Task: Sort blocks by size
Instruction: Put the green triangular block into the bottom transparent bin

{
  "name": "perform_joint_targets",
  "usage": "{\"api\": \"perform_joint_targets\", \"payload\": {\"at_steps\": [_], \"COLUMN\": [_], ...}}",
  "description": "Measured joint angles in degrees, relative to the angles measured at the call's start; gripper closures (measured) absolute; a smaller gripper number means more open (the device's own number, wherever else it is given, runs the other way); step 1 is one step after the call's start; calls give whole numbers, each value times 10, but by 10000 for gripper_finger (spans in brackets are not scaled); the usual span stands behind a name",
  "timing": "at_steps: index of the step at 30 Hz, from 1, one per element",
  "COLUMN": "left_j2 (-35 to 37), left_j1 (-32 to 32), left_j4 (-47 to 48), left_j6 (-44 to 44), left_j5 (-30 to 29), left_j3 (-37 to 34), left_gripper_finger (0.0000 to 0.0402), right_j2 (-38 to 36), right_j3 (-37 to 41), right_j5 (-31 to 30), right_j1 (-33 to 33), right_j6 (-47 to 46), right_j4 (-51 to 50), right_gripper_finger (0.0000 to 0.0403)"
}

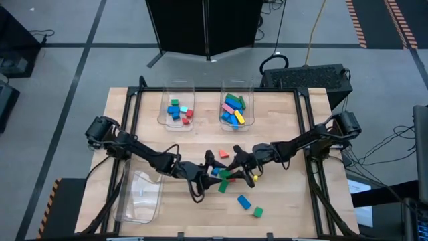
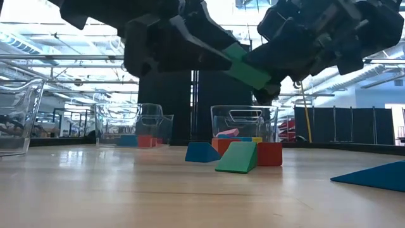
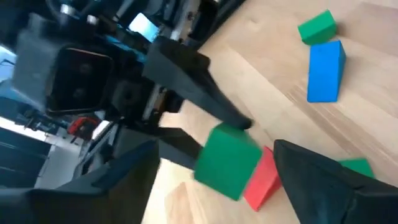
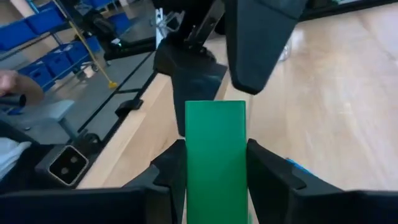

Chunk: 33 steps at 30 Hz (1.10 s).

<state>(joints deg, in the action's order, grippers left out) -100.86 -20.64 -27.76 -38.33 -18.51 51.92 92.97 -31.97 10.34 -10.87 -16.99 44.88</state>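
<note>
Overhead, your two claws meet mid-tabletop [image 1: 281,201], details lost in the tangle. Your right wrist view settles it: the right claw [image 4: 216,163] pinches a long green block [image 4: 216,158] lengthwise. Your left wrist view shows the left claw [image 3: 214,180] spread wide around that block's end, above a red block [image 3: 263,180].

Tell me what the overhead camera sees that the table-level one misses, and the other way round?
Only the overhead view shows the whole clear bin at the table's near left and the two loose blocks lying apart. Only the table-level view shows the green block lifted off the wood, with the room behind. Both show the two far bins with blocks inside and the two grippers meeting.
</note>
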Motion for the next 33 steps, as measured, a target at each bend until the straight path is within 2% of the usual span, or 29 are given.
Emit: {"api": "perform_joint_targets", "payload": {"at_steps": [6, 12, 18, 33], "left_j2": [0, 0, 0, -4], "left_j1": [0, 0, 0, 4], "left_j4": [-9, -9, -9, -24], "left_j6": [-26, -41, -41, -40], "left_j5": [-28, -26, 4, 7], "left_j3": [0, 0, 0, -1], "left_gripper_finger": [71, 107, 137, 140], "right_j2": [0, 0, 0, 0], "right_j3": [0, 0, 0, 0], "right_j5": [3, 5, 5, 5], "right_j1": [0, 0, 0, 0], "right_j6": [-2, -4, -10, -19], "right_j4": [2, 9, 16, 21], "right_gripper_finger": [280, 280, 280, 280]}}
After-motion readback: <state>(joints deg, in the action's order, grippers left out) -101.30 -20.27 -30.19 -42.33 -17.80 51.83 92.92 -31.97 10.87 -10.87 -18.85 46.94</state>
